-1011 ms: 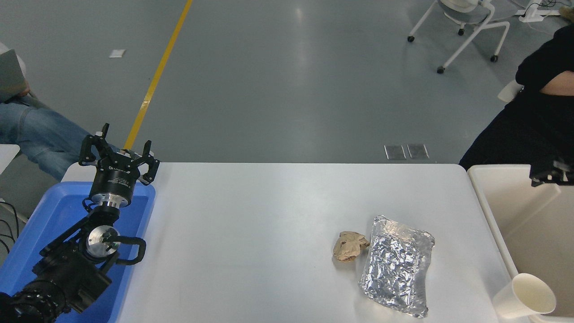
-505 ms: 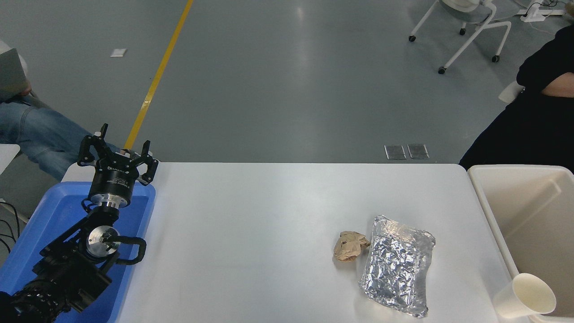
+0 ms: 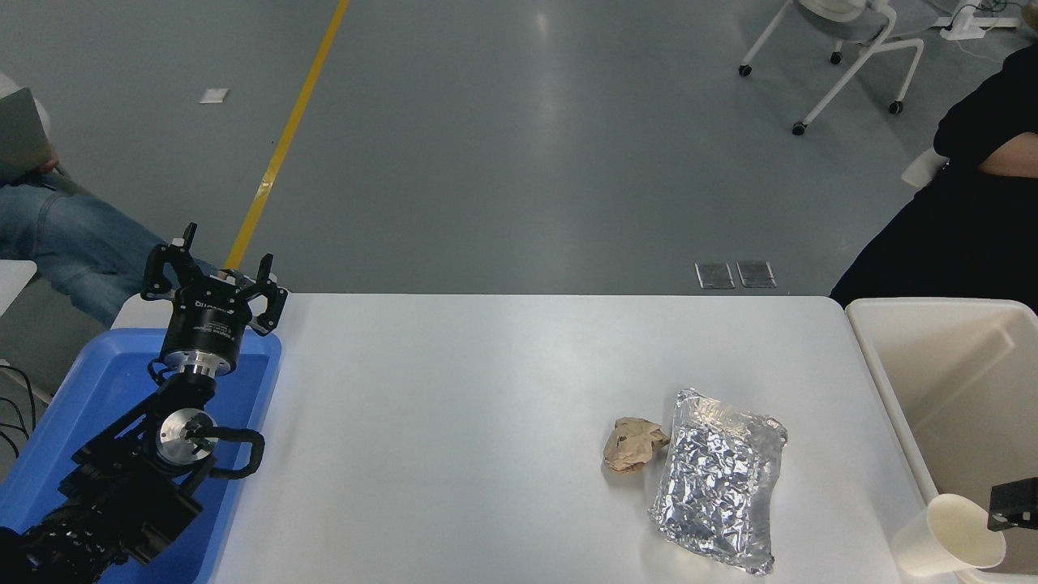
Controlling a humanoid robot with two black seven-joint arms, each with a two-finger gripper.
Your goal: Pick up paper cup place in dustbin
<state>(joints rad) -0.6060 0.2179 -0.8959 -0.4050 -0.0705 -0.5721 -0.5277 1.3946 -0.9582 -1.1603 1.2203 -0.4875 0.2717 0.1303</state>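
grey floor with yellow line seen beyond white table | paper cup found tipped at table's near right corner against dustbin, mouth turned right and up, axis running left-right | right gripper glimpsed at cup's rim, fingers' state indeterminable | left gripper parked splayed apart over blue tray

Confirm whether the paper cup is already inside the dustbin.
No: the paper cup lies tipped on the white table, against the outside of the dustbin.
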